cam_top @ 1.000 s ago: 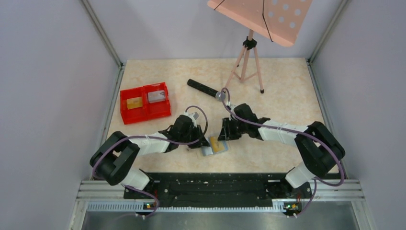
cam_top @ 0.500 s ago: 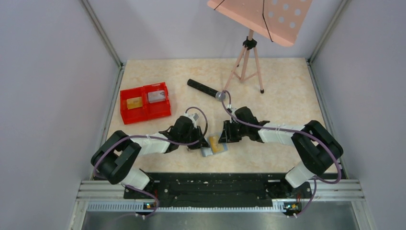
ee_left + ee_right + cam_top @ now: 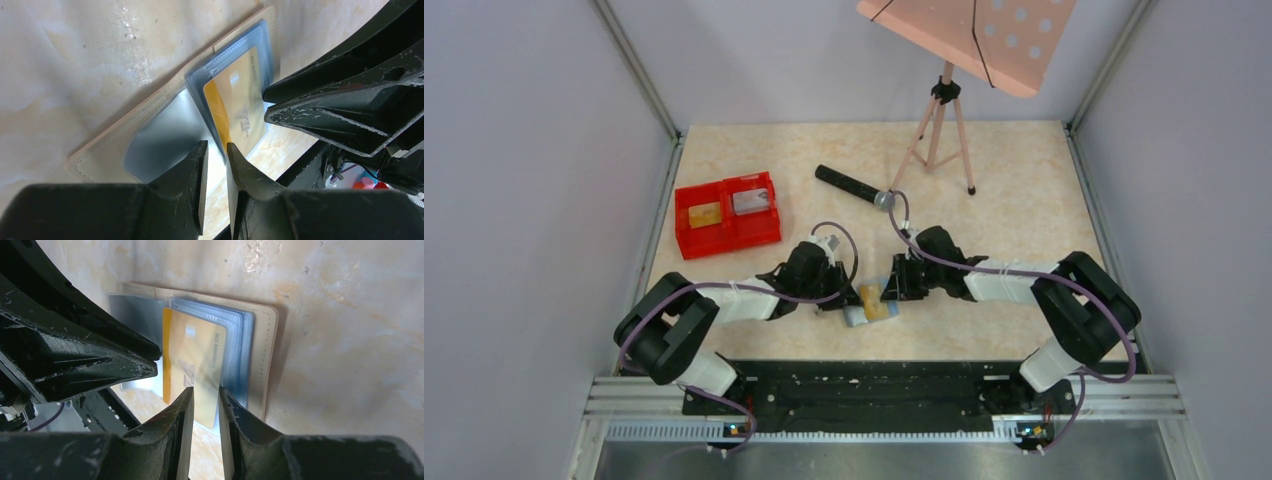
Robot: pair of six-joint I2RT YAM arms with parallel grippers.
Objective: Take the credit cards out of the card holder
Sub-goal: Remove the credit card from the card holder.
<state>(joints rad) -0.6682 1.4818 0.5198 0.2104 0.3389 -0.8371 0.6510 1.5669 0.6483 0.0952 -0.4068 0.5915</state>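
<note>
Card holder (image 3: 871, 308) lies open by the table's (image 3: 1024, 200) near edge, mid-way along, right between both arms. Left gripper (image 3: 215, 160) is part open at the gold card's edge. Right gripper (image 3: 206, 405) straddles the gold card (image 3: 197, 365) poking out, can't tell if it's actually clamped. Further back left, red tray (image 3: 727, 213) holds a yellow card (image 3: 705, 214) and a grey card (image 3: 749, 201).

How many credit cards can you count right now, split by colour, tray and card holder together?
Gold: 2 (tray gold card, left compartment of the red tray; holder gold card, in the card holder)
Silver-grey: 1 (grey card, right compartment)
Total: 3
A grey patch in the holder's other panel may be a fourth; cannot tell.
</note>
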